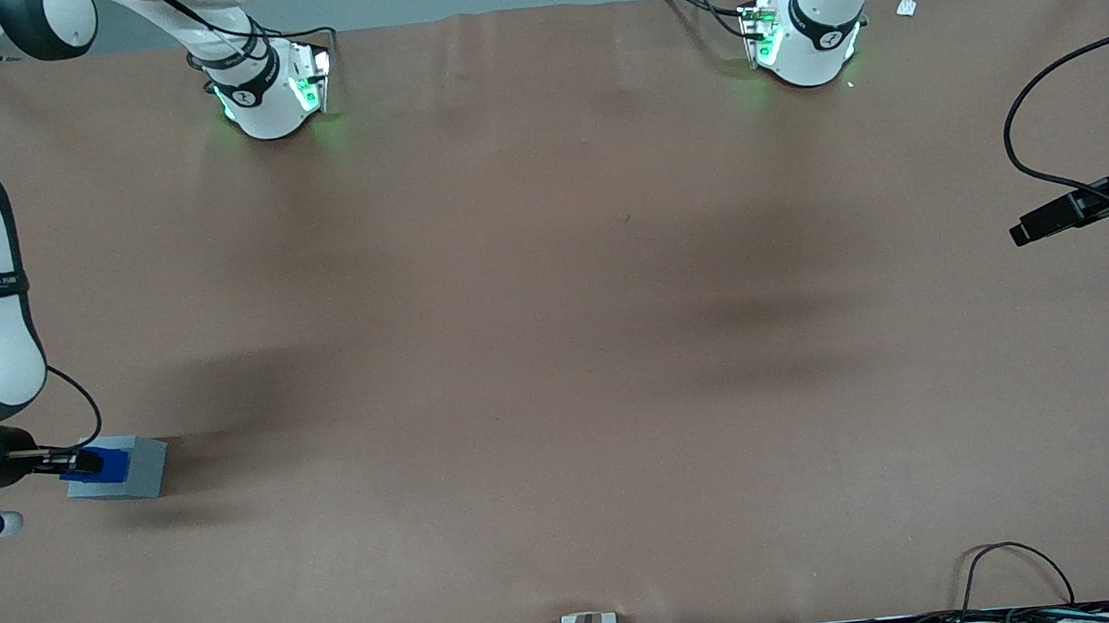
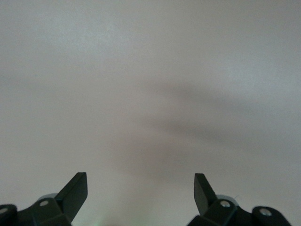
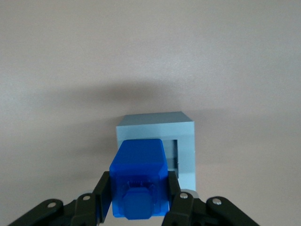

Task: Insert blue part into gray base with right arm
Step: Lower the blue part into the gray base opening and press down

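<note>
The gray base [image 1: 129, 467] sits on the brown table at the working arm's end, near the front camera. My right gripper [image 1: 86, 461] is shut on the blue part [image 1: 104, 461] and holds it just over the base's top. In the right wrist view the blue part [image 3: 139, 178] sits clamped between the two black fingers [image 3: 104, 195], its round knob facing the camera. It overlaps the gray base [image 3: 160, 129], whose square socket [image 3: 173, 153] shows partly beside the part.
The brown table [image 1: 558, 351] stretches wide toward the parked arm's end. Two arm bases [image 1: 269, 90] stand at the table's edge farthest from the front camera. Cables [image 1: 1012, 603] lie along the near edge.
</note>
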### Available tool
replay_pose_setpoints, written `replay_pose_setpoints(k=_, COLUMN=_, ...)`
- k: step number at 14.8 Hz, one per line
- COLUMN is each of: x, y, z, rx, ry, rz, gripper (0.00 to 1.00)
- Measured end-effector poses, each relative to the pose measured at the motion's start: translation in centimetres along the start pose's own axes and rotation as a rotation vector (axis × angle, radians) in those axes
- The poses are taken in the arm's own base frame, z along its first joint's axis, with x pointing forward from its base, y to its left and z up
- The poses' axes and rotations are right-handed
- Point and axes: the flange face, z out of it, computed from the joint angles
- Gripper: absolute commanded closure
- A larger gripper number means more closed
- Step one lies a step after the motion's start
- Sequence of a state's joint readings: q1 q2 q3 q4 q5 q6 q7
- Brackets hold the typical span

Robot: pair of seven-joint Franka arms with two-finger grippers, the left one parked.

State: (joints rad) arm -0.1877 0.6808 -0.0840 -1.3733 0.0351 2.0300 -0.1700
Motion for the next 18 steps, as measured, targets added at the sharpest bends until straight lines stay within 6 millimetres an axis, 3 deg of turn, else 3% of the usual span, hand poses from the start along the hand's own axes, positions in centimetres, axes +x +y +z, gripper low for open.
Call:
replay_pose_setpoints(k=8, x=-0.1, y=1.8, z=0.1, rx=0.003, ry=-0.016, rz=0.005, gripper=1.0)
replay_pose_setpoints(k=18, x=-0.2, y=1.7, z=0.1, rx=0.007, ry=-0.029, rz=0.002, gripper=1.0)
